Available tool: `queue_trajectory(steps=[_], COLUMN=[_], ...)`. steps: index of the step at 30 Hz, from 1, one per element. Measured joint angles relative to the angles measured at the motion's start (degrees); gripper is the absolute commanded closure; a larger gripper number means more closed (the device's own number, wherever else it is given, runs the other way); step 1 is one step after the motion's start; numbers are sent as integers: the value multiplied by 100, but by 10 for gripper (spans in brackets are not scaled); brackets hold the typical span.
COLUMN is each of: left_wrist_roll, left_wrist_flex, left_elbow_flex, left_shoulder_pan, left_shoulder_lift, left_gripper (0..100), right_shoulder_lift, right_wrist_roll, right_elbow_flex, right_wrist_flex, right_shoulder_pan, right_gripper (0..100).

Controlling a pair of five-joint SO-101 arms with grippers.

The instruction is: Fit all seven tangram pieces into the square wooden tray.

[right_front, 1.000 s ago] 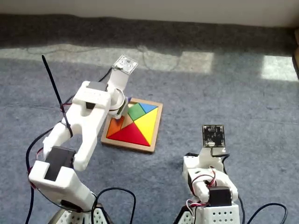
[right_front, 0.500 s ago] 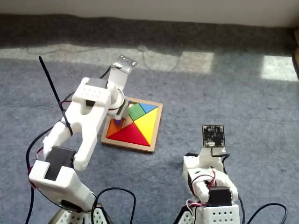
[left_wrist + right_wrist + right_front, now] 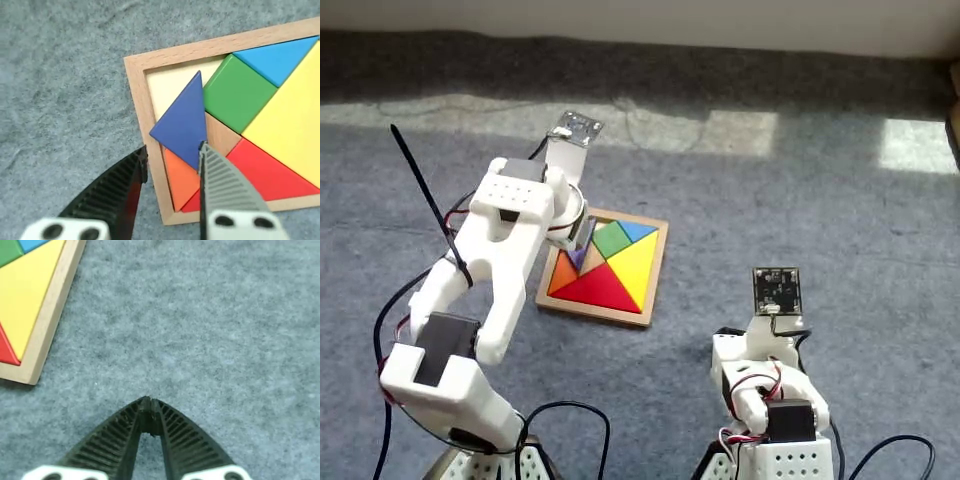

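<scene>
Left wrist view: the left gripper [image 3: 172,148] hangs over one corner of the square wooden tray [image 3: 135,100], its fingers spread. The dark blue triangle piece [image 3: 185,122] lies tilted over the tray's bare slot, one corner at the rim and its lower part overlapping the orange triangle piece [image 3: 180,182]. The grey fingertip [image 3: 204,150] touches the blue triangle's edge; the black one stands just apart from it. The green square piece [image 3: 237,95], light blue piece [image 3: 280,55], large yellow triangle [image 3: 290,120] and large red triangle [image 3: 270,175] sit flat in the tray. In the right wrist view the right gripper [image 3: 150,402] has its fingers pressed together above the grey carpet [image 3: 225,315], near a tray corner.
</scene>
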State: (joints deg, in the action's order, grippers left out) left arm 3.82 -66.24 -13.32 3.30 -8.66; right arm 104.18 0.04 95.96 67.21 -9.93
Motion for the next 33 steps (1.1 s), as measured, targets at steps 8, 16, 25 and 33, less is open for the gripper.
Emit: queue_trajectory(steps=[8,16,25,33], left_wrist_roll=[0,0,0,0], left_wrist_flex=[123,519,1380,1873], left_elbow_flex=[9,-246,-651,-695], left_shoulder_pan=[-308,-141,158,185], left_shoulder_lift=[-53,-53,-53,-149], left_gripper=[915,913,912,916], right_shoulder_lift=[0,0,0,0], right_wrist_roll=[0,0,0,0], right_elbow_flex=[0,0,0,0], right_wrist_flex=[0,0,0,0], right_shoulder_pan=[0,0,0,0], right_gripper=[992,992,992,992])
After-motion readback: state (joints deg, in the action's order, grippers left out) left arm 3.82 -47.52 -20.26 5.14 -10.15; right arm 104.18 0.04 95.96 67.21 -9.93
